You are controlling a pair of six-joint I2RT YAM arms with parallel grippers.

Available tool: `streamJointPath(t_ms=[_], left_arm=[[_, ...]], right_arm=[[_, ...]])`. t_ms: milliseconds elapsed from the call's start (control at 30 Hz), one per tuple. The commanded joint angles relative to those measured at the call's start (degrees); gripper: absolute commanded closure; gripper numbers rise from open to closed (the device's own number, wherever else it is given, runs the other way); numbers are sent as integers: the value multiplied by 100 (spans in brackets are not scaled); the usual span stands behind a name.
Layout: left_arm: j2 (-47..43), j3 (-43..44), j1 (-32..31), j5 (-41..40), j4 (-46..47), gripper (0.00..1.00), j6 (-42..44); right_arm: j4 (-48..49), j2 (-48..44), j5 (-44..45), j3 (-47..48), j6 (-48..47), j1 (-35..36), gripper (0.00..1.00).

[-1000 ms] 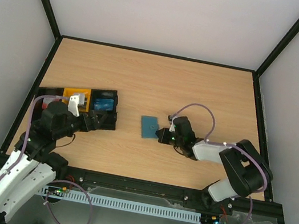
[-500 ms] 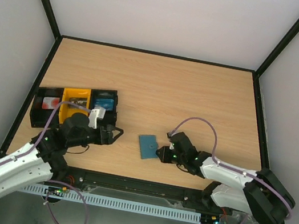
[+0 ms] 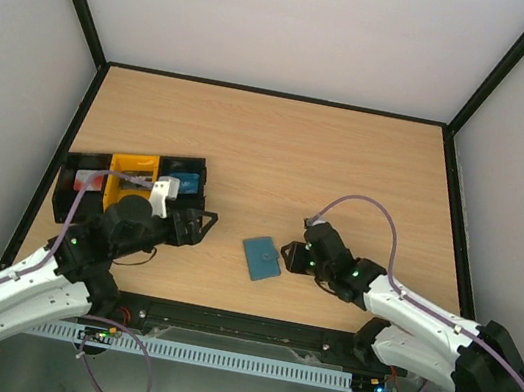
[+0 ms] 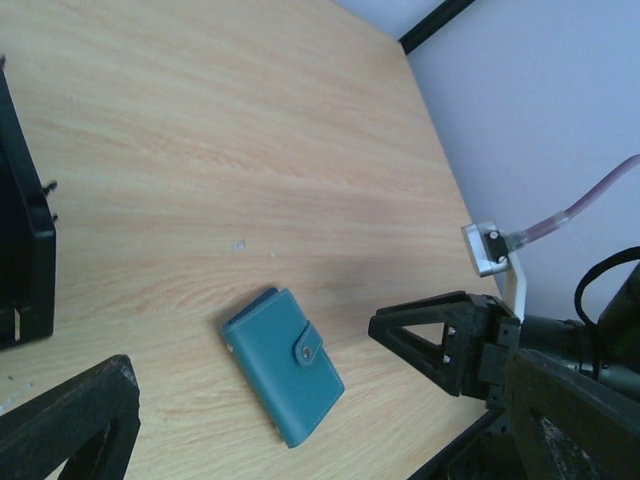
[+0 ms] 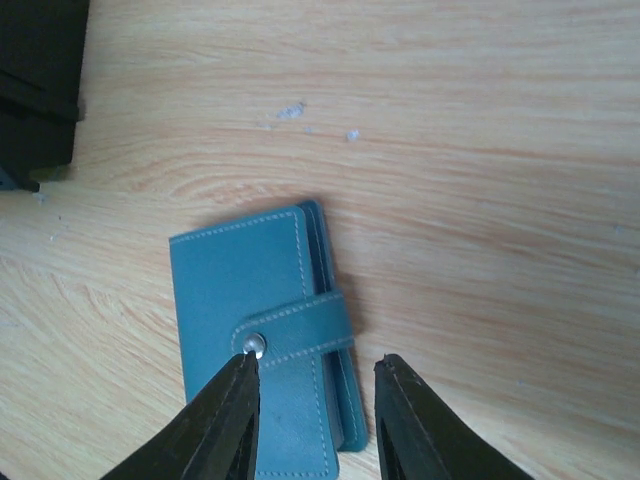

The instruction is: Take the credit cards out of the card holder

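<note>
Card holder [image 3: 261, 257] sits flat on the table [image 3: 349, 161] near the front edge, between the two arms, and it's folded shut with the little strap snapped down over it, so as far as I can tell the job has barely started: nobody's popped the snap, no cards are lying loose on the wood, and opening it and pulling cards out are both still to do. Right gripper [image 5: 315, 378] hovers right at the holder's near end with a narrow gap between its jaws and nothing in them, one finger tip level with the snap. Left gripper [image 3: 204, 225] is a bit further off to the holder's left, jaws spread wide and empty, pointing toward it. Behind that arm are the black and yellow trays [image 3: 133, 178], with something blue in one slot, can't tell what. Compared with a second ago, the holder has come closer to the front edge and turned a little, the right jaws have gone from shut to partly open, and the left arm has swung out from over the trays toward the holder
</note>
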Motion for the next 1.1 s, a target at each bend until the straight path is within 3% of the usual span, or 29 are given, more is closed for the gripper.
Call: streamJointPath(t_ms=[0, 433, 767, 1067], left_arm=[[-165, 339, -11, -305, -376, 0, 277], [-463, 728, -12, -716, -914, 0, 395], [-593, 695, -12, -847, -1001, 0, 443], [-590, 649, -11, -921, -1026, 0, 476]], right_arm=[[-174, 304, 429, 327, -160, 137, 68], [-109, 1794, 1251, 1177, -245, 1185, 68], [-208, 2303, 1312, 1416, -313, 1357, 69], [-380, 2684, 1977, 1301, -280, 1575, 71]])
